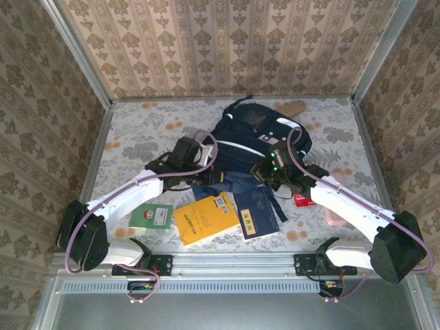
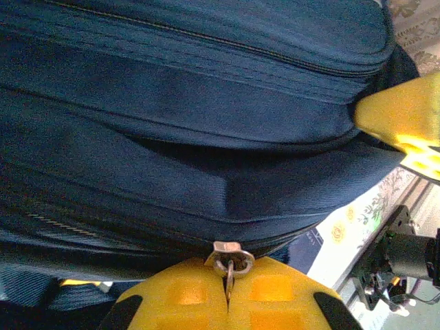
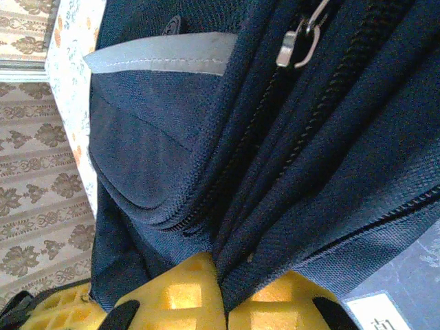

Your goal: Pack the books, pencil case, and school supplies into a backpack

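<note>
The dark navy backpack (image 1: 256, 136) lies in the middle of the table, its zippered edge toward the arms. My left gripper (image 2: 229, 276) is shut on a metal zipper pull (image 2: 232, 258) at the backpack's edge. My right gripper (image 3: 223, 283) is shut on a fold of the backpack's fabric (image 3: 275, 206) beside a zipper line. In the top view the left gripper (image 1: 212, 177) and right gripper (image 1: 264, 174) sit at the backpack's near edge. An orange-yellow book (image 1: 205, 217), a navy book (image 1: 256, 214) and a green-and-white book (image 1: 152, 216) lie in front. A red pack (image 1: 303, 200) lies by the right arm.
A pale pink thing (image 1: 336, 218) lies at the right, partly under the right arm. A tan oblong thing (image 1: 297, 108) sits behind the backpack. Patterned walls close in the table on three sides. A second zipper pull (image 3: 298, 47) hangs on the backpack's top.
</note>
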Available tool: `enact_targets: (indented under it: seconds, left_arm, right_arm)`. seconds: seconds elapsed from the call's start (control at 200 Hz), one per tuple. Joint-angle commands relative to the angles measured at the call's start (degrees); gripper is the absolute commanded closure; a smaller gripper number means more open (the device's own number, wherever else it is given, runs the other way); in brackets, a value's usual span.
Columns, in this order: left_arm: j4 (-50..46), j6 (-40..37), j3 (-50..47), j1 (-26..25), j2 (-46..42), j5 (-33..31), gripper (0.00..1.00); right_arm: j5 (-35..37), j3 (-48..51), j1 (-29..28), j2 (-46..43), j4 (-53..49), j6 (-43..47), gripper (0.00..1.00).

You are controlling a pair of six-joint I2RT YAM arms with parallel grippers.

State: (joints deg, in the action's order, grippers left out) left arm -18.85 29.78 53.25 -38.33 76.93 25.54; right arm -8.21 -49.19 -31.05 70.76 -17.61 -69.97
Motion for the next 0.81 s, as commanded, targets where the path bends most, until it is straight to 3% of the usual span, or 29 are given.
enact_targets:
  seconds: [0.0, 0.395, 0.535, 0.67, 0.745, 0.8]
  left_arm:
    - [-1.63, -1.62, -1.30, 3.43, -2.74, -1.53, 1.00]
    - [-1.34, -1.42, -3.81, 10.96, -2.69, -5.60, 1.00]
    - [4.08, 0.28, -6.49, 10.11, -5.87, -2.26, 1.00]
    - [5.76, -0.66, -8.44, 4.02, -9.33, -4.36, 1.00]
    - [7.57, -0.51, -9.26, -0.14, -10.50, -5.25, 1.00]
    - [9.25, -0.42, -9.65, -3.00, -10.99, -5.96, 1.00]
  right_arm:
    - [0.34, -1.27, 2.23, -1.54, -3.82, 5.87, 1.00]
    - [-9.59, -3.25, 5.75, -1.56, 1.06, 14.70, 1.00]
    - [-15.64, -7.55, 8.90, 1.42, 2.80, 20.34, 1.00]
    - [-16.71, -14.84, 9.65, 6.06, -0.43, 24.84, 1.00]
    - [-14.49, -17.57, 9.86, 8.11, -1.84, 25.15, 0.90]
    - [-13.05, -19.05, 9.94, 9.75, -3.06, 24.99, 0.74]
